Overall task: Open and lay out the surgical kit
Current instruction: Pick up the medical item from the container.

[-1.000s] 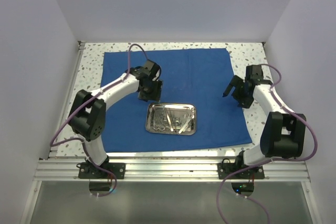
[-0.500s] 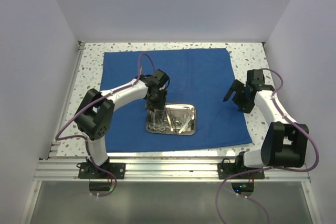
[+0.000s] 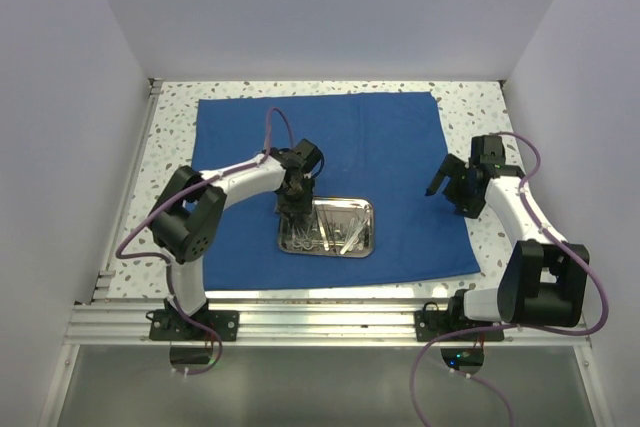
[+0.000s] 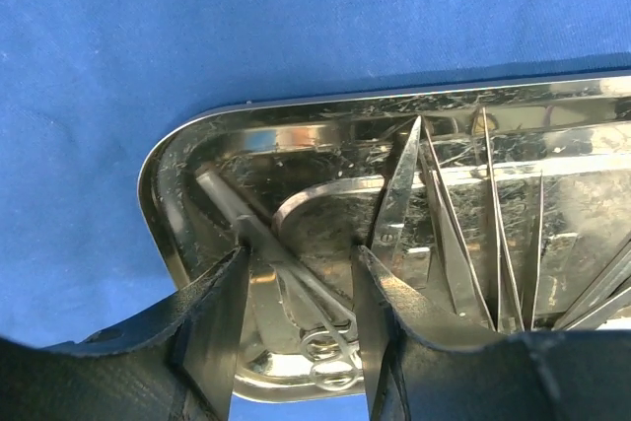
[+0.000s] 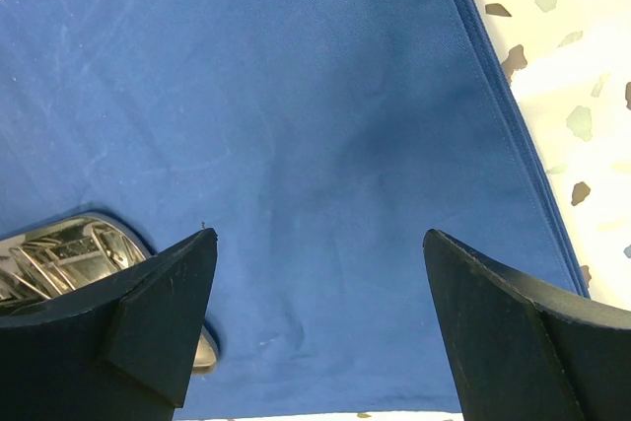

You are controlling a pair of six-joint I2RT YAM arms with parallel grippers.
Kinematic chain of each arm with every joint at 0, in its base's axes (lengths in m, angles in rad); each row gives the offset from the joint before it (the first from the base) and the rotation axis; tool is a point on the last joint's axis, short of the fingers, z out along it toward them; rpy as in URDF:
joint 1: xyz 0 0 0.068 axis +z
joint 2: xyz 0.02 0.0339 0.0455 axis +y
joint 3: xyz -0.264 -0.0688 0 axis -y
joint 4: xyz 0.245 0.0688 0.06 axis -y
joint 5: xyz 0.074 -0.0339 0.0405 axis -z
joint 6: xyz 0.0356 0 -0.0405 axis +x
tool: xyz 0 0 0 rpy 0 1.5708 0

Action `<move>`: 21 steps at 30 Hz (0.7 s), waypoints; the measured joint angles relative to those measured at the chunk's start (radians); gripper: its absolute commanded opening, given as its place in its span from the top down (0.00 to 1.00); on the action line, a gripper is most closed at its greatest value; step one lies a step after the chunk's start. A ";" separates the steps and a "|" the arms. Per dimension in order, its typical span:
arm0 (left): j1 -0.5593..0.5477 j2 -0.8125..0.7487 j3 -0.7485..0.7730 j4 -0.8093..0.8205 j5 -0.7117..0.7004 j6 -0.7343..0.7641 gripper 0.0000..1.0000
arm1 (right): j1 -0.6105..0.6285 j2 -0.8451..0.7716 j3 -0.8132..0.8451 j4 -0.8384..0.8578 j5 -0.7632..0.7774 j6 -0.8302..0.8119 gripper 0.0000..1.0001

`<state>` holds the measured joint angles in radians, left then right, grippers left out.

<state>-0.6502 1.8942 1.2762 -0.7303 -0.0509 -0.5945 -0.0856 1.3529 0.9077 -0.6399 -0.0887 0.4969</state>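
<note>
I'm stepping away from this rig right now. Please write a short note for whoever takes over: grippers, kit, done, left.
Left gripper: open, low in the left end of the tray, fingers either side of a ring-handled tool, not closed on it.
Right gripper: open, empty, above the cloth near its right edge.
Cloth: spread flat on the table, tray on its near middle.
Done: cloth opened.
Left: all tools lie in the tray; lift each out onto the cloth.
</note>
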 measured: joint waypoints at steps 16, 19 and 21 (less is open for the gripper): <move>0.035 0.021 0.018 0.022 0.036 0.012 1.00 | 0.000 0.000 0.000 0.000 0.001 -0.005 0.11; 0.037 0.017 0.018 0.022 0.041 0.017 1.00 | 0.000 0.000 0.000 0.000 0.002 -0.008 0.11; 0.037 0.011 0.018 0.021 0.045 0.029 1.00 | 0.000 0.000 0.000 0.000 0.004 -0.008 0.11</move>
<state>-0.6132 1.9057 1.2945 -0.7090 -0.0063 -0.5655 -0.0856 1.3529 0.9073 -0.6403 -0.0849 0.4885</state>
